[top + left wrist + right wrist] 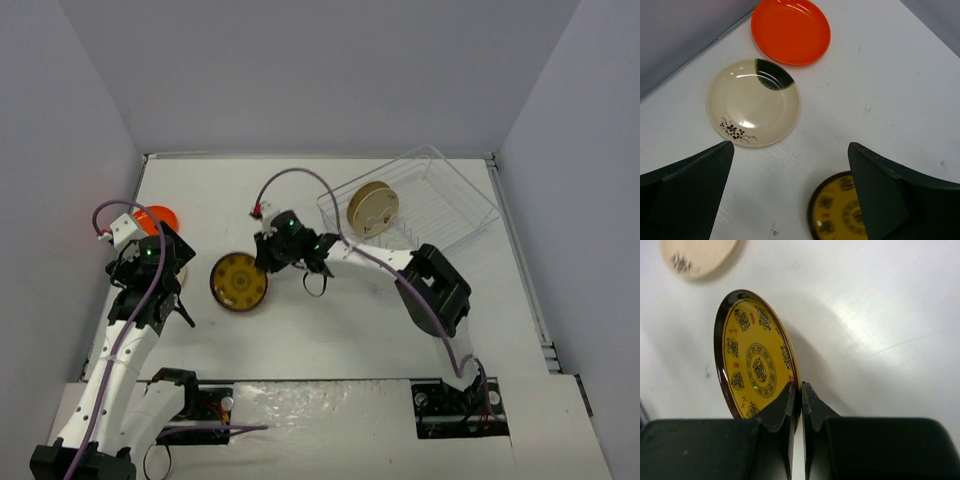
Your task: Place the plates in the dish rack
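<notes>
My right gripper (801,387) is shut on the rim of the dark brown plate with the yellow centre (752,365). From above, that plate (238,282) lies left of centre with the right gripper (264,266) at its right edge. My left gripper (791,147) hangs open over bare table, below a cream plate (753,102) and an orange plate (791,31). The brown plate's edge (835,210) shows beside its right finger. From above, the left gripper (165,308) largely hides the cream plate; the orange plate (160,217) peeks out behind. Another cream plate (373,210) stands upright in the clear dish rack (445,205).
White walls close in the table on the left, back and right. The dish rack sits at the back right corner. A purple cable (300,178) arcs above the right wrist. The right arm's elbow (440,285) stands just in front of the rack.
</notes>
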Controlling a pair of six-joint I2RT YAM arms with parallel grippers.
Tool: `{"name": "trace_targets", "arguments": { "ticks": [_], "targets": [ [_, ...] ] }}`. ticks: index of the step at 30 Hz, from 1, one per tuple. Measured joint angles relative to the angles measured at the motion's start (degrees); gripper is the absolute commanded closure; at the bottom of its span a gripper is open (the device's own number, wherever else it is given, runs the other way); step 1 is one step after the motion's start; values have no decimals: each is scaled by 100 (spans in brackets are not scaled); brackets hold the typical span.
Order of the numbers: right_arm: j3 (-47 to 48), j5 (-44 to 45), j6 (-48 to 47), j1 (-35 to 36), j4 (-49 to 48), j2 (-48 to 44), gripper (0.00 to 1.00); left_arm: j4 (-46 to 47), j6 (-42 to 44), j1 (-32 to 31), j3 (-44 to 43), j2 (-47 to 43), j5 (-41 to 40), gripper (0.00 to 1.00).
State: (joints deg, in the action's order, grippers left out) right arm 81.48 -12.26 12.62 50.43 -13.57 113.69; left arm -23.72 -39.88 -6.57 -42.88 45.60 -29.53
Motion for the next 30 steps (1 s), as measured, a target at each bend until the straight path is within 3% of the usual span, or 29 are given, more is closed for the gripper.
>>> {"name": "trace_targets", "arguments": {
  "ticks": [6,9,14,19,24,30],
  "targets": [
    [18,418,-1603,-753,-120,-1132,100,57,2,0,29,15,-62,3],
    [86,444,-2838,-1096,-256,-1696,100,65,2,0,29,59,-118,3],
    [296,-395,-5114,-1717,-21,-2369,100,82,4,0,29,202,-210,3],
    [732,-1603,-7427,-2822,1377,-2634,100,62,7,0,24,377,-413,3],
    [1076,-1670,-9508,-3414,2878,-2681,100,35,16,2,13,485,-565,3],
    [1272,-1646,-11160,-3663,4341,-2715,100,-49,23,17,-185,672,-624,3]
  ]
}}
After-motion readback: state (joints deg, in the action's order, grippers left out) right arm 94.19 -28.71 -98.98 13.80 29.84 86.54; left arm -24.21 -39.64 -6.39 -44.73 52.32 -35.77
